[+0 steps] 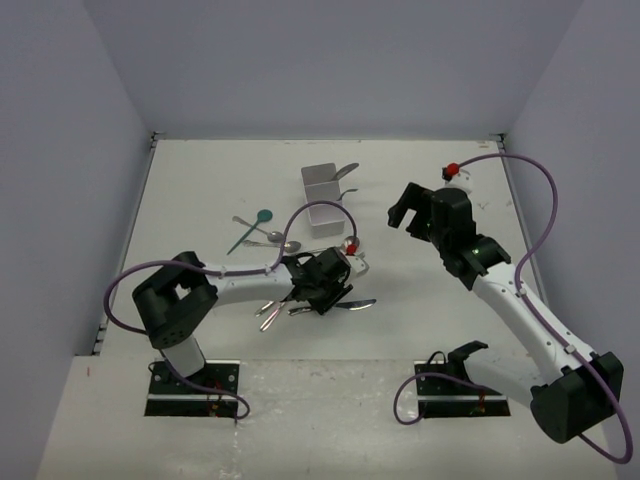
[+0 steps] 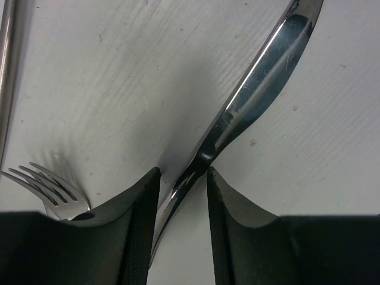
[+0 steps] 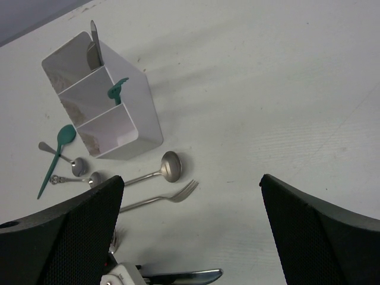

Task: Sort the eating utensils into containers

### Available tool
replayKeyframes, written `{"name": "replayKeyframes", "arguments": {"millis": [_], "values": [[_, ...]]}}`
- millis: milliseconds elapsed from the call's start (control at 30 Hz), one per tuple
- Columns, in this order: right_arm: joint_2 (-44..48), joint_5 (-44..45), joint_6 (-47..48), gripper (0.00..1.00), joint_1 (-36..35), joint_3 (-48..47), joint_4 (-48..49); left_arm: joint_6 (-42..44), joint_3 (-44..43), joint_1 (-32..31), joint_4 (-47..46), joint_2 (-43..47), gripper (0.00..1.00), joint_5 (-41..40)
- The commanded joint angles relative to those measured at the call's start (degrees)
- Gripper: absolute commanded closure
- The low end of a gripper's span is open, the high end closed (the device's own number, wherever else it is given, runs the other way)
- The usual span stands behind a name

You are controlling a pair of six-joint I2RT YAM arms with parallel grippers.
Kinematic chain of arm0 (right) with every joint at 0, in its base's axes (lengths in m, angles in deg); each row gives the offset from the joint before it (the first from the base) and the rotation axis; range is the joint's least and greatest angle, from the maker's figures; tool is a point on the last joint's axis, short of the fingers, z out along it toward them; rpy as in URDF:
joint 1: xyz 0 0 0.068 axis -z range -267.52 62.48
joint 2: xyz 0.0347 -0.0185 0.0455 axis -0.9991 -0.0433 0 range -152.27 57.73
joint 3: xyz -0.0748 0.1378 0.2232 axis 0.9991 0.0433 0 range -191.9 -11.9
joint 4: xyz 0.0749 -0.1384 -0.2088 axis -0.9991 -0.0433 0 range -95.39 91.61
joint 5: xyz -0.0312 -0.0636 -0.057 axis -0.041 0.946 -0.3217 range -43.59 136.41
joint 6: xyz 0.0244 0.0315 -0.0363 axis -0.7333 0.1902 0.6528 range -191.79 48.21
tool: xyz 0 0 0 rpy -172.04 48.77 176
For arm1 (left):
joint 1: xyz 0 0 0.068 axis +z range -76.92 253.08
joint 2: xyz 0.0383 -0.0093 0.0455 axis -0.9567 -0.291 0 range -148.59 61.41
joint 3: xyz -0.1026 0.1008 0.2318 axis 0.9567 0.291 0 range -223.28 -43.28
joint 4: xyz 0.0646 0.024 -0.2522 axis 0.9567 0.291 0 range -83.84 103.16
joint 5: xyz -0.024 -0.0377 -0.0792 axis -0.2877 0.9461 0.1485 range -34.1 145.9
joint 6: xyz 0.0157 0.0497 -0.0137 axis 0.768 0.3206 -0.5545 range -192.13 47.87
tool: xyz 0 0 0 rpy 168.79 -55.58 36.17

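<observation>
A small white rectangular three-compartment box (image 1: 328, 218) stands on the white table (image 1: 200, 180), midway between its left and right edges and toward the far edge. A silver metal utensil (image 3: 94, 44) stands in the box's far compartment, and a dark teal plastic utensil (image 3: 117, 90) in the middle one. Left of the box and closer to the near edge lies a dark teal plastic spoon (image 1: 250, 232), with two small silver spoons (image 3: 76, 166) just beside it. A silver round-bowled spoon (image 3: 163, 169) and a silver fork (image 3: 169, 197) lie side by side between the box and the near edge. Closer still to that edge, a silver metal knife (image 2: 249, 101) runs between the fingers of the left gripper (image 2: 183, 172), with a second silver fork (image 2: 50, 187) to its left.
</observation>
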Motion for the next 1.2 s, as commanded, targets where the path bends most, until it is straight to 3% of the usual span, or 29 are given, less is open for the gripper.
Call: {"name": "replayKeyframes", "arguments": {"millis": [0,267,367,500,633,800,1033,1167], "values": [[1.03,0.34,1.19,0.01,0.43,0.48,1.25,-4.27,1.3,-2.14,11.45,-4.33,0.61,-3.98],[3.84,1.31,-0.04,0.01,0.44,2.59,1.95,-8.05,3.15,-6.09,15.05,-7.66,0.68,-6.63],[5.42,1.84,-0.48,0.01,0.52,3.47,2.04,-7.79,2.27,-8.46,15.41,-10.04,0.77,-6.1],[8.06,2.8,-1.18,0.01,0.52,5.58,2.12,-7.96,1.57,-10.05,15.67,-10.4,1.0,-7.41],[10.78,3.34,-2.41,0.01,0.61,6.98,2.12,-8.75,-0.62,-10.14,15.49,-6.01,1.0,-11.88],[14.3,4.39,-3.38,0.01,0.61,8.74,2.04,-9.2,-5.11,-10.23,12.96,0.48,1.0,-24.28],[19.84,7.9,-3.73,0.01,0.7,10.15,2.04,-3.76,-4.76,-9.79,-0.82,7.35,1.0,-34.83],[20.37,9.57,-4.0,0.01,0.79,10.24,2.04,1.95,-4.32,-7.34,-11.12,12.09,1.0,-35.46]]}}
